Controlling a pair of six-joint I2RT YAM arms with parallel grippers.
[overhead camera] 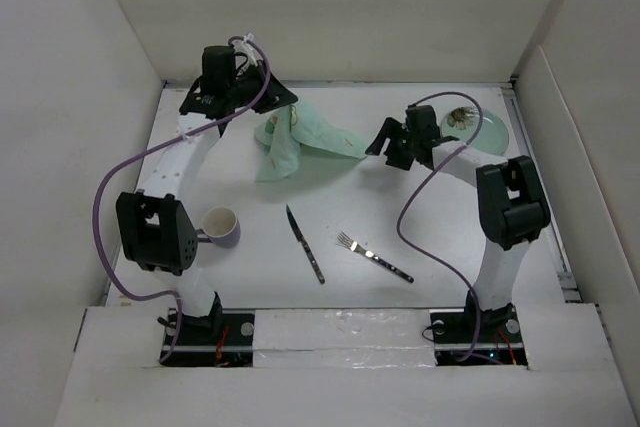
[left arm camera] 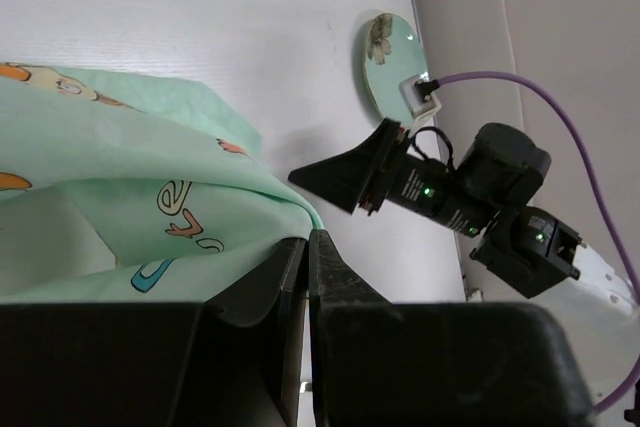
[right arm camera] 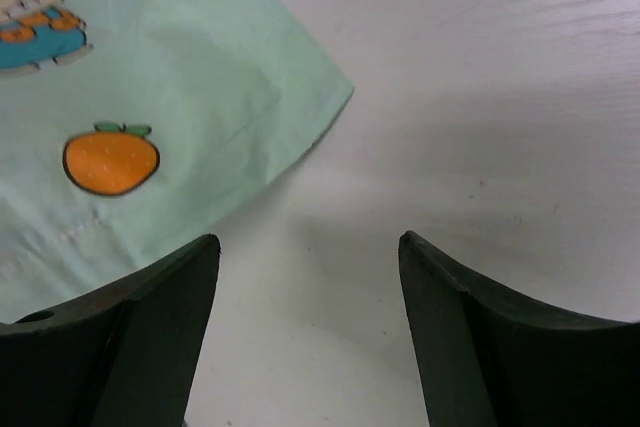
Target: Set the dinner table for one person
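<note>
The mint-green cartoon-print placemat (overhead camera: pixel 300 144) lies crumpled at the back middle of the white dinner table (overhead camera: pixel 450 237). My left gripper (overhead camera: pixel 288 107) is shut on one edge of it and holds that edge up. In the left wrist view the cloth (left arm camera: pixel 120 177) is pinched between the closed jaws of the gripper (left arm camera: pixel 307 239). My right gripper (overhead camera: pixel 375 145) is open and empty, low over the table beside the placemat's right corner (right arm camera: pixel 150 107); its jaws (right arm camera: pixel 310 242) stand wide apart over bare tabletop.
A green plate (overhead camera: pixel 482 125) sits at the back right, also in the left wrist view (left arm camera: pixel 385 67). A lilac cup (overhead camera: pixel 222 226) stands front left by the left arm. A knife (overhead camera: pixel 305 244) and a fork (overhead camera: pixel 373 255) lie front centre. White walls enclose the table.
</note>
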